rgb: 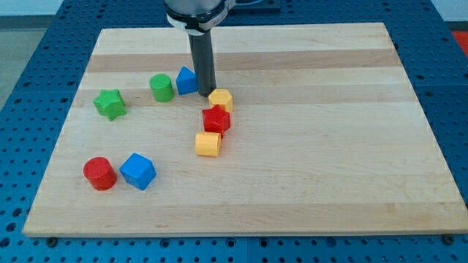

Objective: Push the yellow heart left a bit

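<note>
Wooden board [351, 146] bears eight blocks.

A pale wooden board [292, 183] lies on a blue perforated table [29, 66] whose holes show past every board edge.

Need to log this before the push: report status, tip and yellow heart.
My tip down between blue block and yellow heart, at the heart's upper-left edge. Red block against heart's lower side. Blue block, green cylinder lie leftward.
</note>
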`<state>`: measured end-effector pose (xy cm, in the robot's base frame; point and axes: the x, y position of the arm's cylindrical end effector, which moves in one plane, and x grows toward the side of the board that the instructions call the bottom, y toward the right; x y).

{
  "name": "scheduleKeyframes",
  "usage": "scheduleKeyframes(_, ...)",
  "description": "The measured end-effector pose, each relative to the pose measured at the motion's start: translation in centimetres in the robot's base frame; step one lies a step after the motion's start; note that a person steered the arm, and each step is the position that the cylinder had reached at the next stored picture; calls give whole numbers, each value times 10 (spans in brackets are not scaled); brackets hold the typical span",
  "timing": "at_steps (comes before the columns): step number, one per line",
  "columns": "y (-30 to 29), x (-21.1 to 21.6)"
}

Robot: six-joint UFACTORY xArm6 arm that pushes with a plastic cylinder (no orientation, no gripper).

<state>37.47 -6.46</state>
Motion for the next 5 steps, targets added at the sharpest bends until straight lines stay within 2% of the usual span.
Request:
scheduleKeyframes(1, 1, -17)
scheduleKeyframes(2, 59, -20)
scheduleKeyframes(3, 140, 15)
scheduleKeyframes(4, 147, 92)
scheduleKeyframes(5, 119, 109)
